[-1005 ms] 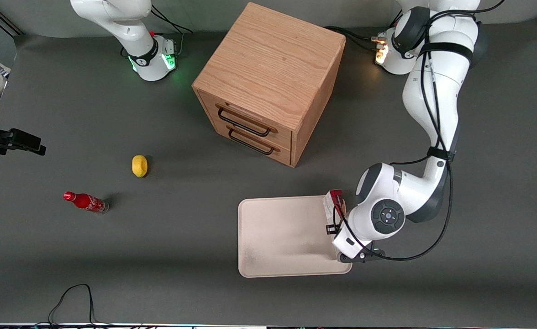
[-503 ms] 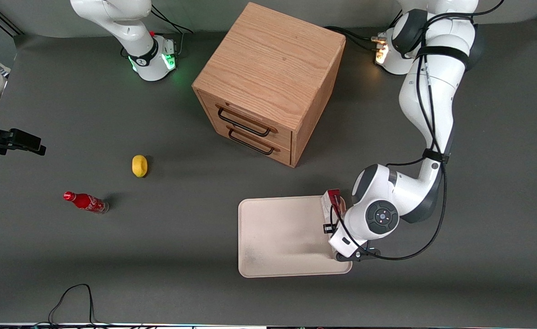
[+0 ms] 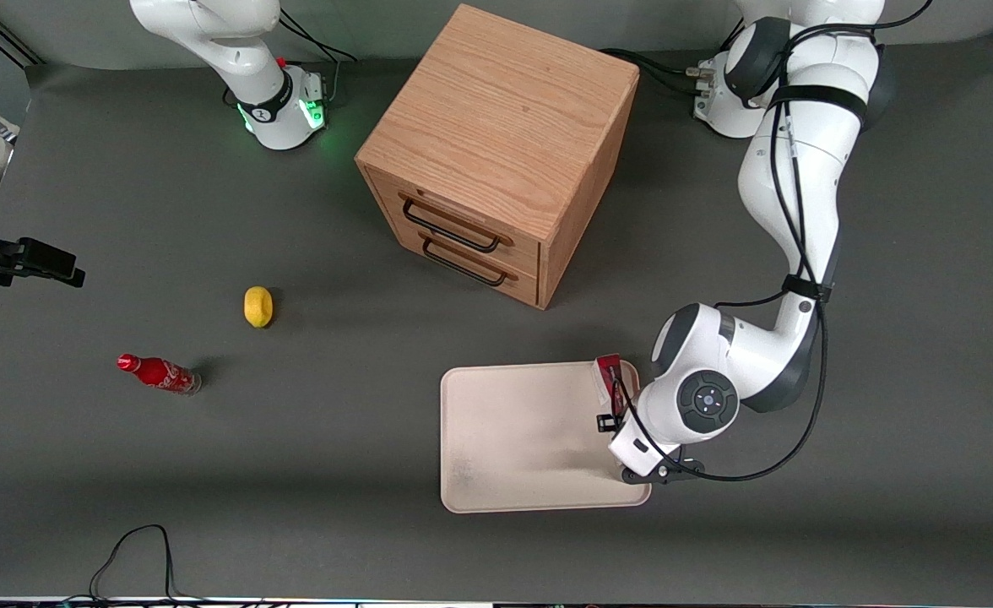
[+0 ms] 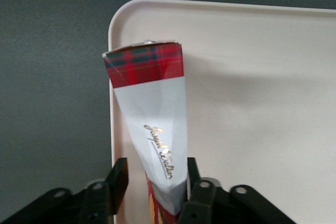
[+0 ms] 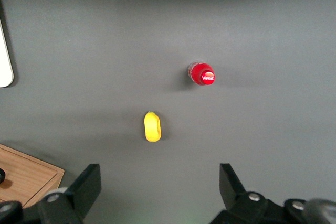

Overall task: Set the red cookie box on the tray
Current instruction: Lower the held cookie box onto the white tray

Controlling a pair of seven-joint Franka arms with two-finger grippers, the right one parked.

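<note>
Glossy cardboard red cookie box (image 4: pixel 155 124), smooth matt plastic tray (image 4: pixel 252 77).

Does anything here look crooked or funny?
Yes. The red cookie box is not lying flat: it stands tilted on its thin edge, right over the tray's rim at a corner. The tool is there beside it.

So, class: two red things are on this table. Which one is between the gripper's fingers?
The red cookie box, a thin carton being released by the gripper over the tray edge. The red cola bottle lies alone toward the parked arm's end, near the lemon.
</note>
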